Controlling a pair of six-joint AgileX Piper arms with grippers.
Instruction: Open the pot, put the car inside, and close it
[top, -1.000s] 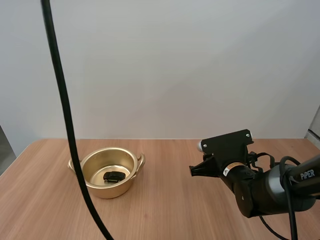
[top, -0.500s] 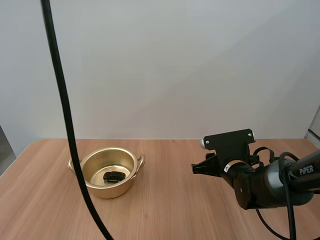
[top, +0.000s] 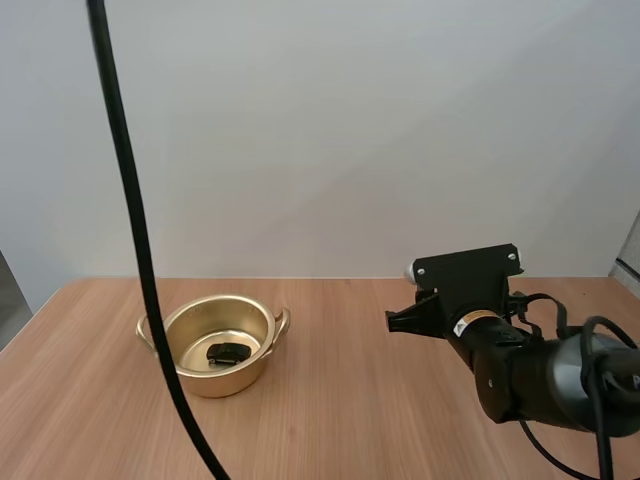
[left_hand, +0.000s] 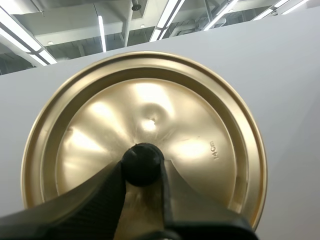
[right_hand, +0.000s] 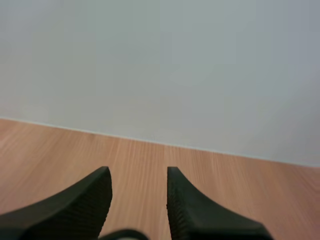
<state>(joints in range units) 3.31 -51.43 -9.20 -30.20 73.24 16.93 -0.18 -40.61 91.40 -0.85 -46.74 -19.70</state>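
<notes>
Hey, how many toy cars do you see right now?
1. The dark car lies on the floor of the open gold pot, on the left part of the table. The pot's near wall hides some of that floor.

Light-brown wood-grain tabletop (top: 340, 420) with rounded far-left corner spans the high view, plain pale grey-white wall (top: 360, 140) rising behind its far edge, soft even light over both, same wall-table seam in right wrist view.
</notes>
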